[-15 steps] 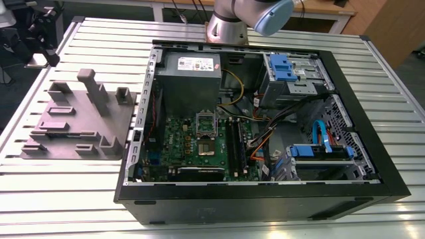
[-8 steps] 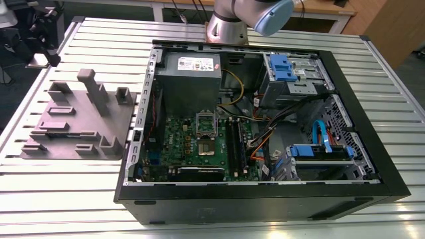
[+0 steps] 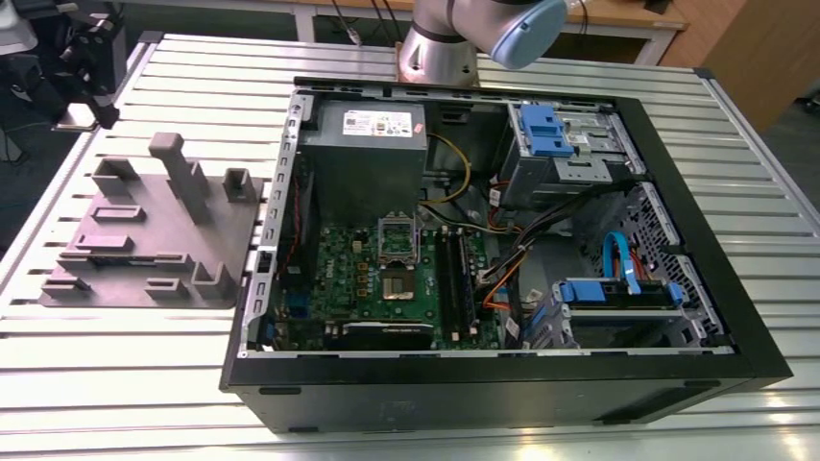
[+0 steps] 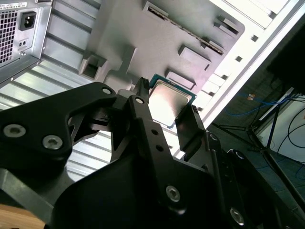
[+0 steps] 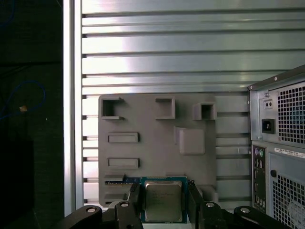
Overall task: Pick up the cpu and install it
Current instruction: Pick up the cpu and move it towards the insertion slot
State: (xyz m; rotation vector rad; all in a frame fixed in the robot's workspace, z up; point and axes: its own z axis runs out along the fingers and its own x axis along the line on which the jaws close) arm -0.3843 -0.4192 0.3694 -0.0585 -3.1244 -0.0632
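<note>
I have the gripper point(image 5: 163, 188) clamped on the cpu point(image 5: 163, 202), a finger on each of two opposite edges and its silvery top facing both wrist views. It sits over an edge of the grey plastic plate point(image 5: 157, 138); it is lifted clear. In the exterior view the plate lies at nine o'clock from the open computer case point(image 3: 513, 376), with the arm point(image 3: 451, 38) at twelve.

Silver arm point(image 3: 443, 48), light-blue joint cap point(image 3: 528, 34); black screw-studded jaws.
</note>
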